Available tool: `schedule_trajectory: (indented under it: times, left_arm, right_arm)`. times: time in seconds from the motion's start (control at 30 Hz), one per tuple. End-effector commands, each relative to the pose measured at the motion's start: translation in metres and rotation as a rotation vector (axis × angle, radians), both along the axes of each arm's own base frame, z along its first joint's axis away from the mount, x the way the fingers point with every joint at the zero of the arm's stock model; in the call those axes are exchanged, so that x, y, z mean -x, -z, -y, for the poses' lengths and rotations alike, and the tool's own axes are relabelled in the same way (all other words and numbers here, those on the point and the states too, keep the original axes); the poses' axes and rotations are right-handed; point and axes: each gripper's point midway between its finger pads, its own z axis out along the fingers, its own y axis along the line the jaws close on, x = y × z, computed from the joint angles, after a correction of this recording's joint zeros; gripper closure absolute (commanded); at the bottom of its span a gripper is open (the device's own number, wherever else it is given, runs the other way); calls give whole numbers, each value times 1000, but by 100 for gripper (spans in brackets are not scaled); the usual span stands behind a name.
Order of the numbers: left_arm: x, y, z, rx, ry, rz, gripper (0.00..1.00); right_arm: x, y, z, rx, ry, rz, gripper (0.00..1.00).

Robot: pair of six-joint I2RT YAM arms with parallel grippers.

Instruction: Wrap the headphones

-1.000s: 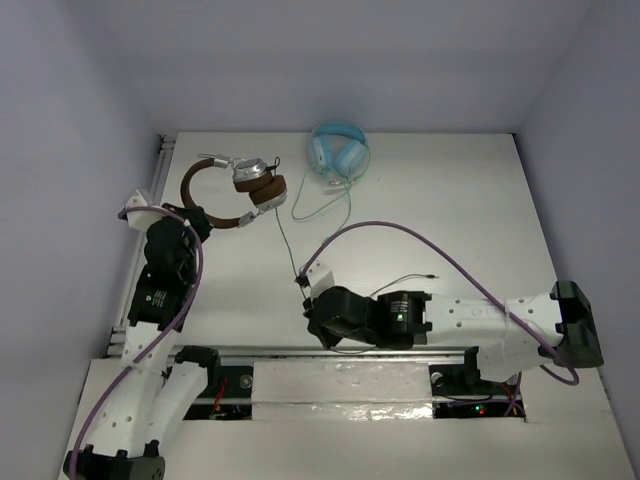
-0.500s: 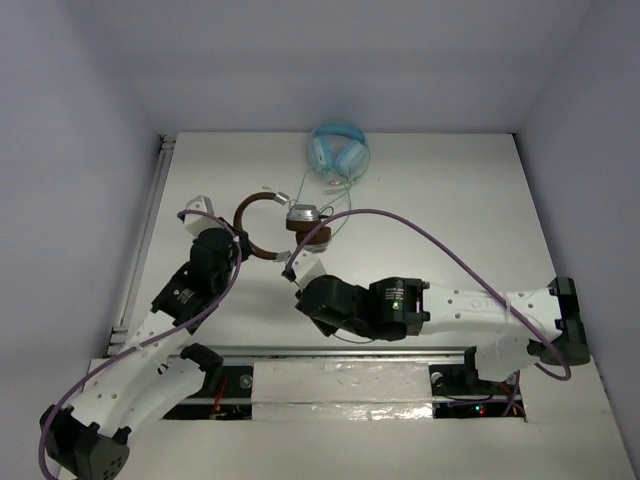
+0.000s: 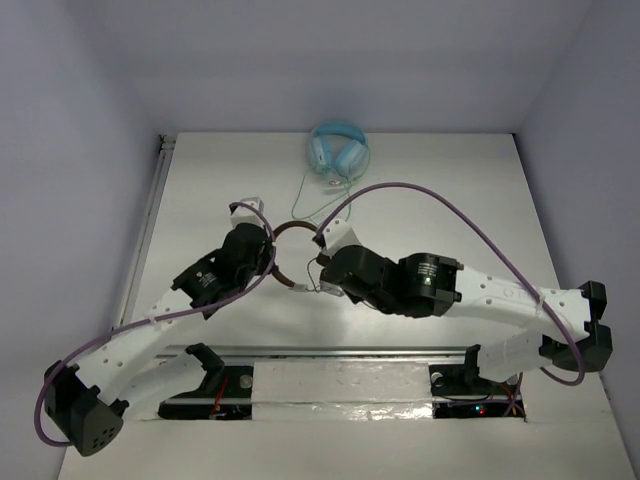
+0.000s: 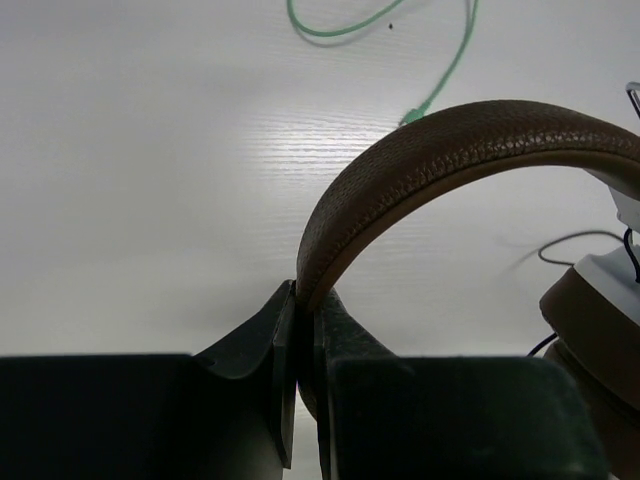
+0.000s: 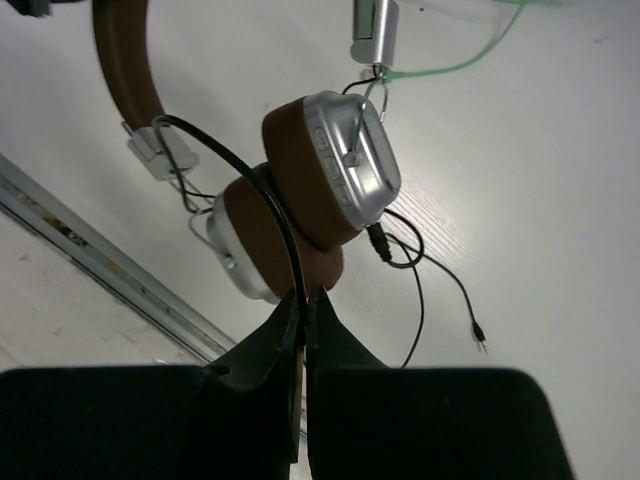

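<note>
The brown headphones hang between my two grippers above the middle of the table; in the top view only the brown headband [image 3: 279,262] shows, and the earcups are hidden under my right arm. My left gripper [image 3: 266,252] [image 4: 305,300] is shut on the middle of the headband [image 4: 440,150]. My right gripper [image 3: 322,264] [image 5: 304,296] is shut on the thin dark cable [image 5: 268,190], which loops over the brown cushions [image 5: 295,175] and silver earcups [image 5: 355,160]. The cable's plug [image 5: 482,340] trails on the table.
Light blue headphones [image 3: 338,150] lie at the far edge, their pale green cable [image 3: 305,200] [image 4: 440,70] [image 5: 450,65] running toward the brown pair. A metal rail [image 3: 340,352] [image 5: 90,260] runs along the near edge. Walls stand left, right and back.
My left gripper has carried the headphones from the far left to the middle of the table. My right gripper has moved up and away with the cable, close beside the earcups.
</note>
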Motion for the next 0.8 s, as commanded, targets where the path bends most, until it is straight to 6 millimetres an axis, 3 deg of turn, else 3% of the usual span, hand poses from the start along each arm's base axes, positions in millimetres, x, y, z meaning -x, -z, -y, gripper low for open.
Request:
schedule_trajectory:
  times: [0.0, 0.13, 0.37, 0.57, 0.7, 0.77]
  left_arm:
    - [-3, -41, 18, 12, 129, 65, 100]
    - [4, -53, 36, 12, 279, 79, 100]
    - [22, -51, 59, 40, 483, 73, 100]
    - [19, -66, 62, 63, 502, 113, 100]
    - [22, -85, 73, 162, 585, 158, 100]
    - [16, -91, 68, 182, 575, 172, 100]
  right_arm:
    - [-13, -16, 29, 30, 54, 56, 100]
    - [-21, -11, 41, 54, 94, 74, 100]
    - [-52, -14, 62, 3, 226, 122, 100]
    - [-65, -6, 65, -25, 271, 135, 100]
    - [-72, -2, 65, -114, 310, 120, 100]
    - [-72, -8, 60, -178, 312, 128, 100]
